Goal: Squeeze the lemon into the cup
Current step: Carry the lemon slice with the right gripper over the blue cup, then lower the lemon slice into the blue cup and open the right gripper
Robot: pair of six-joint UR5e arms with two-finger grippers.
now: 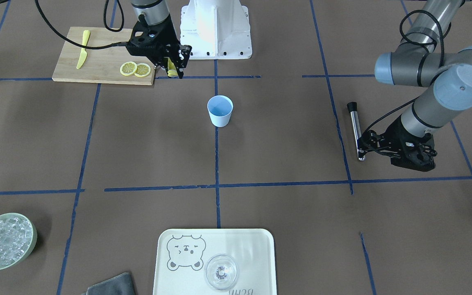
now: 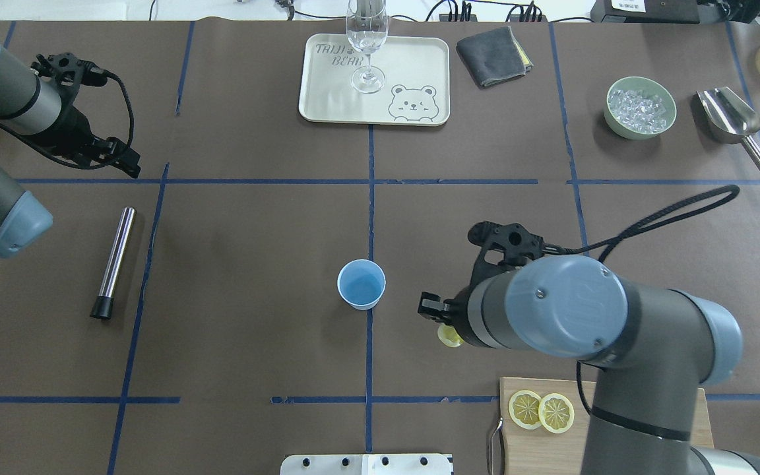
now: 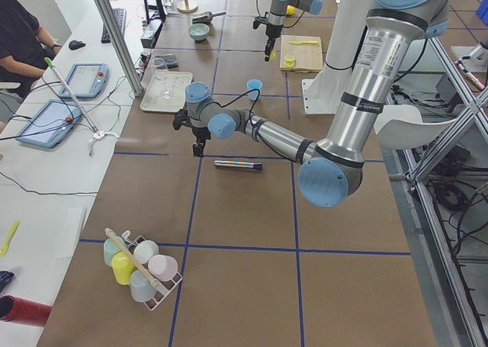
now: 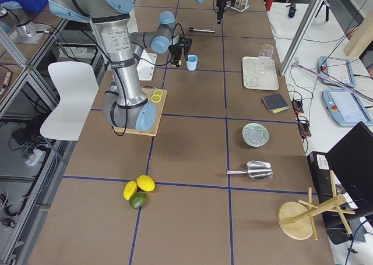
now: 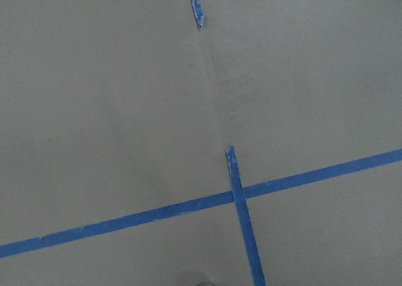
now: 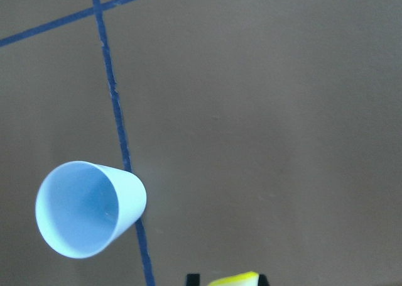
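Right claw (image 1: 175, 69) pinching lemon (image 1: 171, 73), half-hidden overhead

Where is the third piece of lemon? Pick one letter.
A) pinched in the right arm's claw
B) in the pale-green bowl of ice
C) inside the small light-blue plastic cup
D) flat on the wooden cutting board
A: the right claw is shut on the thick chunk of lemon, short of the small light-blue plastic cup; only the two slices lie on the wooden cutting board.

Robotics lab, paper-covered table (image 1: 281, 143) gridded with blue tape (image 1: 216, 164), aluminium frame posts (image 3: 114, 34), control tablets (image 3: 82, 80) alongside.
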